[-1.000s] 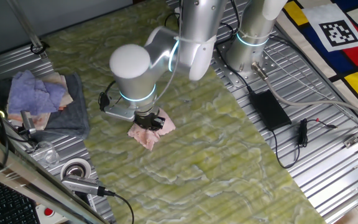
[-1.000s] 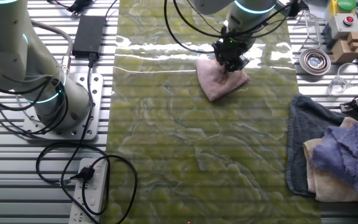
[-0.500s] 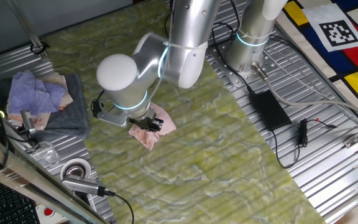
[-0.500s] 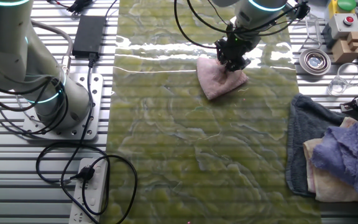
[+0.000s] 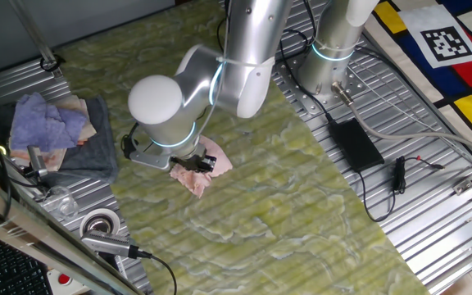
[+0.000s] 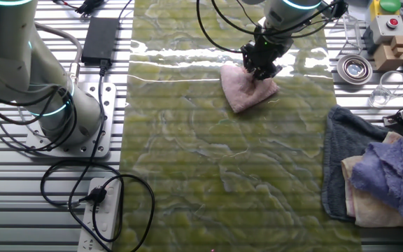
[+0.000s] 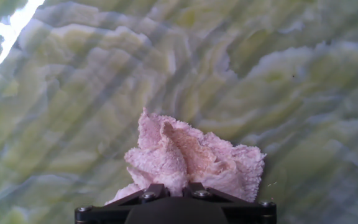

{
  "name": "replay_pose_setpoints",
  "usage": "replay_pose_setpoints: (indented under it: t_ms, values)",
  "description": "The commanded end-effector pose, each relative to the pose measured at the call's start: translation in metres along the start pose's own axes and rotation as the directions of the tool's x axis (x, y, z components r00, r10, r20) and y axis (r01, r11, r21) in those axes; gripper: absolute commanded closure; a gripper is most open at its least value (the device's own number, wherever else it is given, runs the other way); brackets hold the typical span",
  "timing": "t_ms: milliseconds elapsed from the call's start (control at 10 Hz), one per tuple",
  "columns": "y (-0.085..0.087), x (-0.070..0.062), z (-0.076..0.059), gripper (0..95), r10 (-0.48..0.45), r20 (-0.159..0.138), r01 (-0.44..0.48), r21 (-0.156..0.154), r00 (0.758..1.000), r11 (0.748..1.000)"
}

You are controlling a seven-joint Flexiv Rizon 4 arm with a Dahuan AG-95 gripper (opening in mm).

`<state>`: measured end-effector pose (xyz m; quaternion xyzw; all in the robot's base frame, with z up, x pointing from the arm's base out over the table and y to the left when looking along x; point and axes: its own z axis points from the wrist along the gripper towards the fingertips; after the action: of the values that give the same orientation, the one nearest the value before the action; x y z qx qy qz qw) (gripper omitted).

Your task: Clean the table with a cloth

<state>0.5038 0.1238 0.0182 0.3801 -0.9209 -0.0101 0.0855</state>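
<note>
**On the marbled table, gripper bears down on the pink cloth**

Near one end of the yellow-green marbled table [image 6: 208, 175], the small pale pink cloth [image 6: 242, 87] lies crumpled on the surface, one corner pointing toward the table's middle. The gripper [image 6: 261, 68] stands on the cloth's edge nearest the arm's wrist, its dark fingers pointing down into the fabric. From the hand view, the cloth [image 7: 188, 158] bunches up in folds directly ahead of the fingers [image 7: 156, 191], whose tips sit close together with pink fabric gathered between them; the jaws are nearly closed and pinch the cloth. In one fixed view the rounded white joint of the arm covers much of the gripper [image 5: 193, 161], and the cloth [image 5: 203, 170] pokes out beneath it.

Beside the table, on the ribbed metal panel, a dark grey towel [image 6: 341, 161] carries a lavender-purple cloth [image 6: 390, 175] and a beige one. A round metal bowl [image 6: 354, 68] lies beside the table's long edge, well apart from the pink cloth. A black power adapter [image 6: 101, 37] sits on the opposite side.
</note>
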Motion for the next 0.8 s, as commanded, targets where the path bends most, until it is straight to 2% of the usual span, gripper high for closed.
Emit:
replay_pose_setpoints:
  t_ms: [100, 200, 300, 800]
  values:
    - [0.0001, 0.0005, -0.0002, 95.0, 0.008, 0.002, -0.008, 0.001, 1.0, 1.0]
    - [0.0001, 0.0005, -0.0002, 95.0, 0.01, 0.005, -0.01, -0.001, 1.0, 1.0]
    - [0.0001, 0.0005, -0.0002, 95.0, 0.015, 0.019, -0.015, -0.014, 1.0, 1.0]
    - [0.0001, 0.0005, -0.0002, 95.0, 0.017, 0.022, -0.017, -0.015, 1.0, 1.0]
